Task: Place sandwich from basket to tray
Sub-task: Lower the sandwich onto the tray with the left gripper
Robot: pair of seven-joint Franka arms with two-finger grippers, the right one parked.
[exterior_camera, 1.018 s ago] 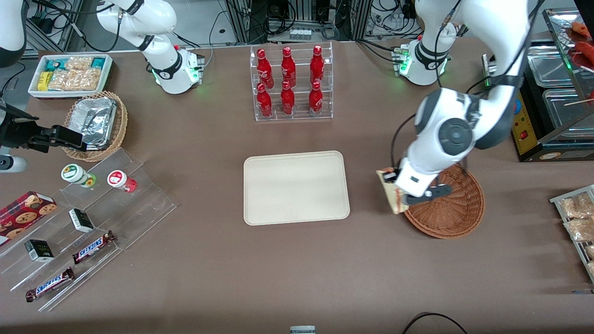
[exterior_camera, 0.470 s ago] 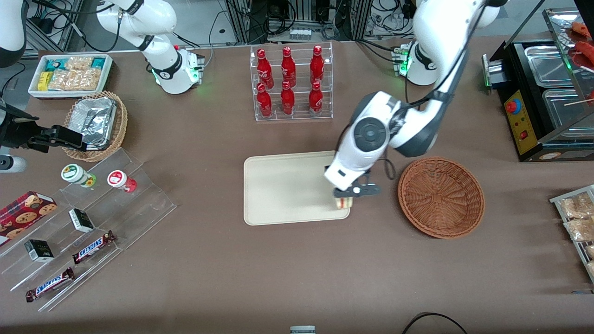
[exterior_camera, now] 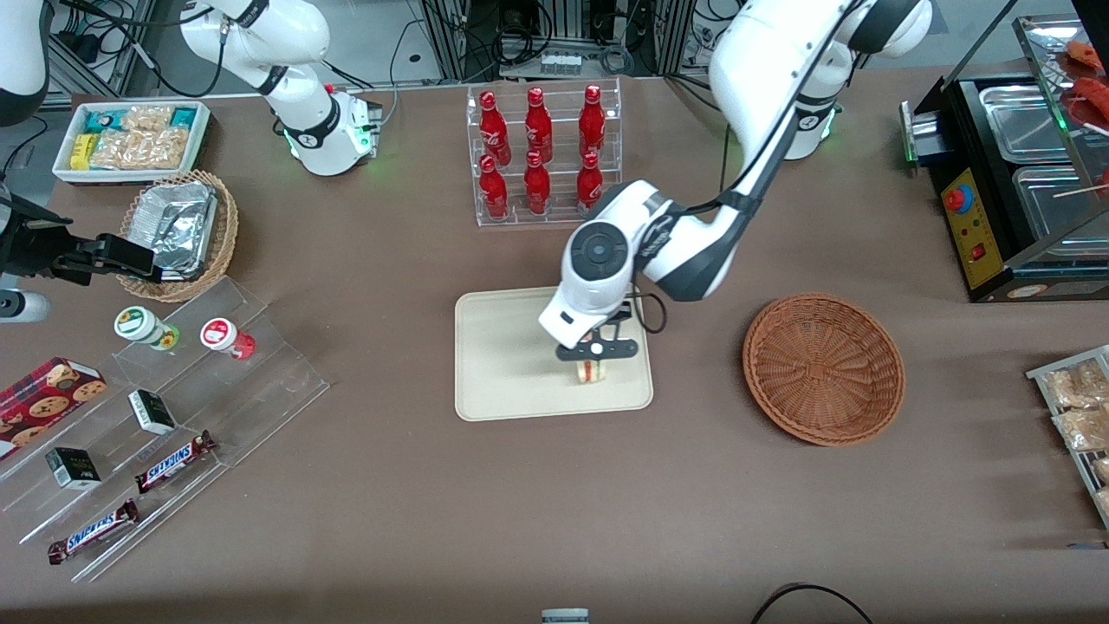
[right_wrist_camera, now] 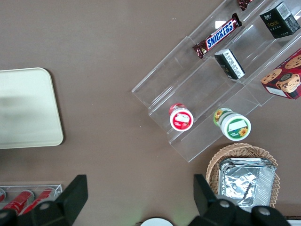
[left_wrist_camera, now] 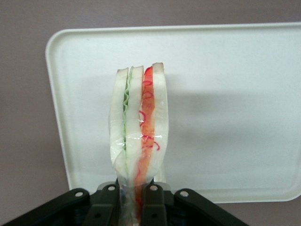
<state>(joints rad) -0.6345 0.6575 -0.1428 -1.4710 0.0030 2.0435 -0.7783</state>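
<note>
Hanging straight down from the gripper [exterior_camera: 596, 350], fingers [left_wrist_camera: 151, 207] clamped on its tip, the sandwich [left_wrist_camera: 138, 127] is above the tray [exterior_camera: 502, 347], frame center; basket [exterior_camera: 823, 368] empty.

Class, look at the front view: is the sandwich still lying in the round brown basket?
No: the basket holds nothing, and the gripper has its jaws shut on the sandwich above the tray.
</note>
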